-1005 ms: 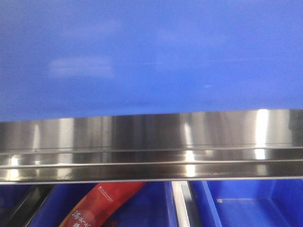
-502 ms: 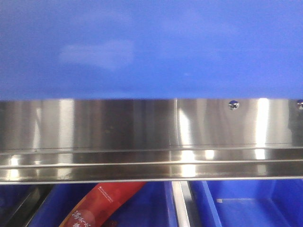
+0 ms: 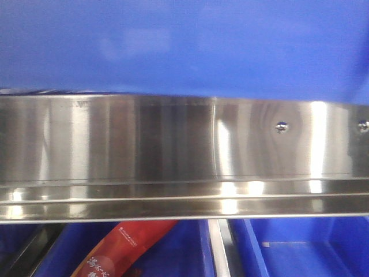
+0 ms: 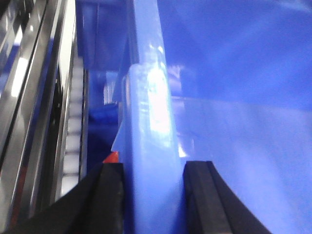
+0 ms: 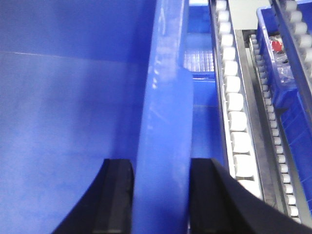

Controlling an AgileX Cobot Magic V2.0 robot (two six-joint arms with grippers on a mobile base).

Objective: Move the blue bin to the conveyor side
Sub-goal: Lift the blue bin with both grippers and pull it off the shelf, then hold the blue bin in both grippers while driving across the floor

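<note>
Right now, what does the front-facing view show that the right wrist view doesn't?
Front only: the flat face of the steel rail with two screws, and a red printed packet in a lower bin beneath it. Right wrist only: the right gripper shut on the rim of the blue bin, with rows of white rollers beside it. Both: the blue bin's glossy wall fills much of the frame.

I see the blue bin [image 3: 184, 40] as glossy, smooth plastic with soft glare on its rim, the rail [image 3: 144, 144] below it as brushed, mirror-bright stainless steel, the rollers [image 5: 235, 105] as dull white plastic, and the jaws on both wrists faced with matt black rubbery pads [image 4: 109, 195].
</note>
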